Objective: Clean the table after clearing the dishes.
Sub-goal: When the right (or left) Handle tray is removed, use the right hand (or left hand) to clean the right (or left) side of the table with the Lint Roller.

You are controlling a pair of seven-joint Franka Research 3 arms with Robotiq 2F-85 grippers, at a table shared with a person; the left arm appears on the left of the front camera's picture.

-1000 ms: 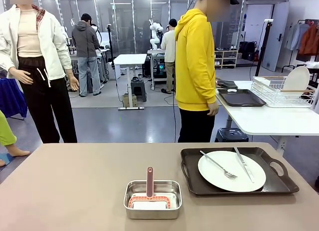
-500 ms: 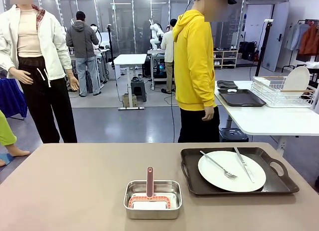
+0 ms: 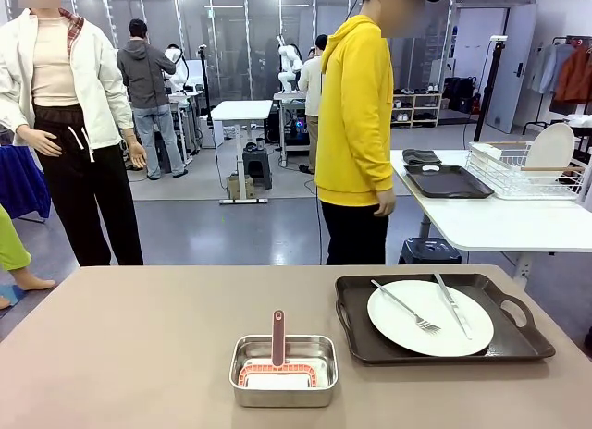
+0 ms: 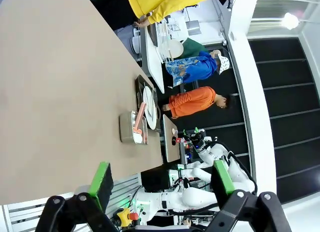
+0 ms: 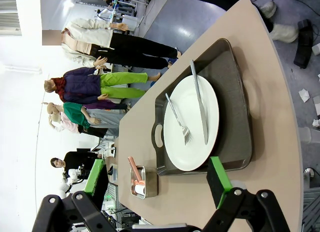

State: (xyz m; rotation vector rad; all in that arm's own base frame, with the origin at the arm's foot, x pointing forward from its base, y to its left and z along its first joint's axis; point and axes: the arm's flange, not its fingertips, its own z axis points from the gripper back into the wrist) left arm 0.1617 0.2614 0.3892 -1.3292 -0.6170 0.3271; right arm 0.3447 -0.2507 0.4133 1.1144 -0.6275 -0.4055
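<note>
Person [image 3: 356, 124] legs hid. behind table [image 3: 139, 355].

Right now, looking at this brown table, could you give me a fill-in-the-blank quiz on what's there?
1. The white plate lies on a dark, handled ____.
2. On the plate rest a knife and a ____.
3. Seen from the robot, the steel pan stands to the plate's ____.
4. Beyond the table stands a person in a ____ hoodie.
Missing words: tray; fork; left; yellow.
</note>
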